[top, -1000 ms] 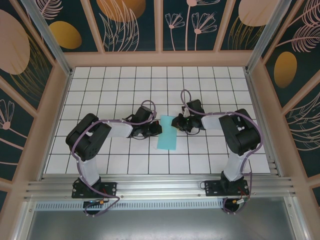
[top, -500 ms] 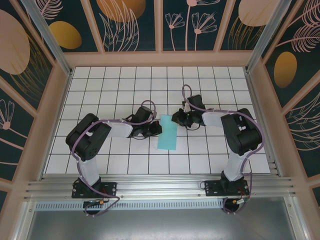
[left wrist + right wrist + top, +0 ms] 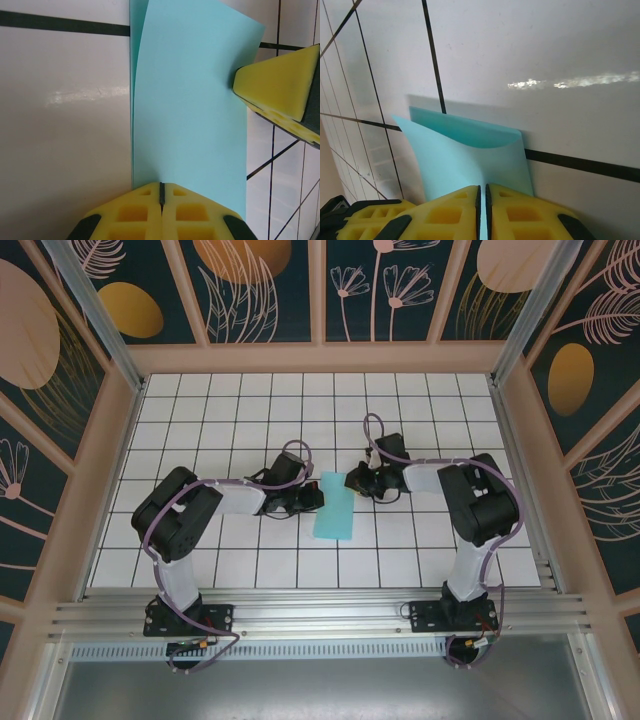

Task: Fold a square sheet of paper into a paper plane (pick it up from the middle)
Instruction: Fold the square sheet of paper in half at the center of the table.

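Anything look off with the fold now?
Slightly. The folded square sheet of paper has its top layer bowed and skewed; a sliver of the lower layer shows along one edge. The left gripper and right gripper pinch opposite sides.

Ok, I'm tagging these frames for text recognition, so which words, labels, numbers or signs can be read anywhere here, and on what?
No text can be read in these frames.
The square sheet of paper: plain turquoise, no print.
Left gripper and right gripper: bare yellow foam, no marking.
White tiles and patterned walls: grid lines, leaves and flowers, no lettering.
Arm bases: any label there is too small to tell.
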`<state>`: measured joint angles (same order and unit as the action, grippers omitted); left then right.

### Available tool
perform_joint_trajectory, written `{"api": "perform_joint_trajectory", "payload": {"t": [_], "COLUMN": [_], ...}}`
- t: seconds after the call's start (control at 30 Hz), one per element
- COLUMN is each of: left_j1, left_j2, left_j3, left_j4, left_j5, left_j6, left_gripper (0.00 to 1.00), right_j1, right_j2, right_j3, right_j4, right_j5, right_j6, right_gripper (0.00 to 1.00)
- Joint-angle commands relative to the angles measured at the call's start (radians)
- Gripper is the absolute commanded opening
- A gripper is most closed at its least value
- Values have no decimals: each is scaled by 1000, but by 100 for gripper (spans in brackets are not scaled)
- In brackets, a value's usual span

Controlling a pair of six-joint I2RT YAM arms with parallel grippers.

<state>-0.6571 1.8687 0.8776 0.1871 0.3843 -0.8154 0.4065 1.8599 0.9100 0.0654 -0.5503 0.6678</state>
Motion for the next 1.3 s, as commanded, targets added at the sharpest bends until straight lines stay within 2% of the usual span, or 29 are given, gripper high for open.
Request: {"api": "perform_joint_trajectory", "payload": {"t": [0.0, 0.17, 0.47, 0.73, 0.9, 1.27], "left_j1": [-6, -6, -6, -6, -7, -7], "left_j2": [42, 45, 39, 44, 38, 37], "left_j3": [-32, -29, -31, -29, -30, -32], "left_j4": [-141, -139, -141, -149, -148, -144], "left_j5": [-72, -71, -73, -73, -75, -73], "left_j6": [20, 19, 22, 27, 26, 27], "left_gripper": [0, 0, 0, 0, 0, 0], "right_j1": [-9, -17, -27, -29, -34, -45], "right_j2": [-37, 0, 85, 21, 39, 114], "right_j3": [62, 100, 58, 133, 168, 103], "right_j4": [-58, -83, -65, -117, -134, -92], "right_j5": [1, 7, 50, 13, 4, 37], "right_j6": [-3, -20, -5, -9, -20, 7], "right_gripper": [16, 16, 16, 16, 16, 16]}}
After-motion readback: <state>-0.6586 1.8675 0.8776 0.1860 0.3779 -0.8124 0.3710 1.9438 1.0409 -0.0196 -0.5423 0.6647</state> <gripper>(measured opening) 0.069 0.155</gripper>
